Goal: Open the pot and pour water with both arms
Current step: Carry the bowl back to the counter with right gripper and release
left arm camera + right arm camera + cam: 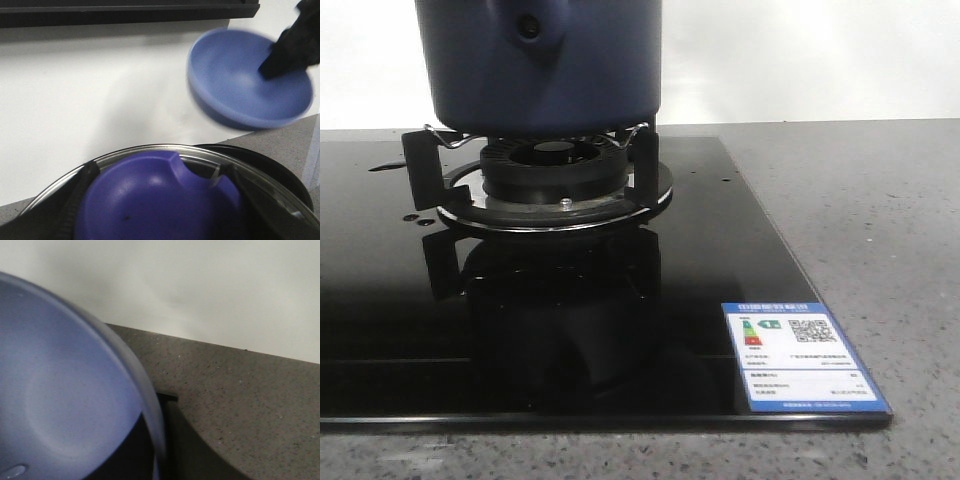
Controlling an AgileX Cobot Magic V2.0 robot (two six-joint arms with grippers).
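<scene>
We read the scene from the left across. In the front view the pot (542,62) sits on the wire supports of the gas burner (555,172), at the rear left of the black glass hob (620,330); its top runs out of frame, so from there we cannot say whether it is covered. An energy label (797,357) is stuck to the hob's near right corner, and grey speckled worktop (880,200) lies to the right.

Left wrist view: a purple-blue domed lid with a metal rim (160,192) fills the foreground. Dark shapes flank it, but we cannot tell whether the left hand is clamped on it or spread.

Further right, a paler blue bowl (247,80) hangs in the air, blurred, with the right hand (290,47) gripping its rim.

We judge the bowl has been emptied and is about to move away from the pot to the right.

Risks:
- Blur suggests speed; any water left could slop onto hob or worktop.
- A rim pinch may slip as the bowl moves away.
</scene>
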